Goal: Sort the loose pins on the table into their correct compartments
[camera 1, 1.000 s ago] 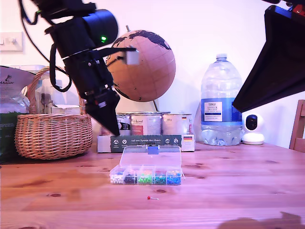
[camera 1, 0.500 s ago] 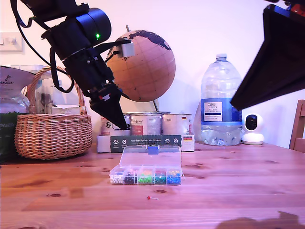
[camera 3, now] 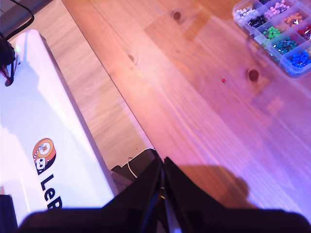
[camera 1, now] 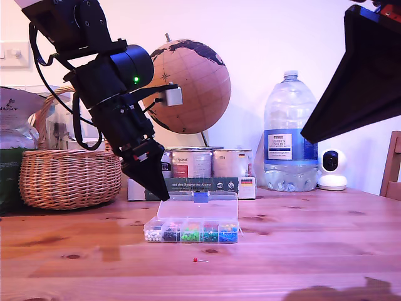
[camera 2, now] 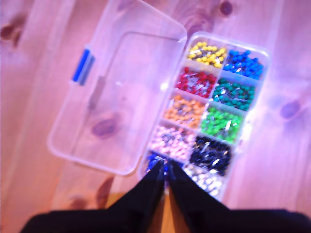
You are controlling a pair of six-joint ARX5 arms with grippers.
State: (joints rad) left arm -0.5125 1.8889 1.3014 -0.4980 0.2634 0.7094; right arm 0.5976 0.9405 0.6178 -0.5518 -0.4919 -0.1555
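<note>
My first gripper (camera 2: 164,175) hangs over the box's compartments (camera 2: 214,114), fingers (camera 2: 187,191) nearly closed; whether they pinch a pin I cannot tell. My second gripper (camera 3: 163,170) is raised, fingers together, apparently empty. One red pin (camera 1: 197,259) lies on the table (camera 1: 326,251), just in front of the box.

Advice: match colour before any release, descend slowly.

Versus earlier frames: first gripper is lower, nearer the lid (camera 2: 119,94).

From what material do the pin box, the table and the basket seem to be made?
The pin box looks like clear glossy plastic: the wood grain shows through its open lid, and the clasp is blue. The table looks like reddish-brown wood with a smooth finish, showing grain and dark knots. The basket appears to be woven wicker, matte and tan, with visible plaited strands.
</note>
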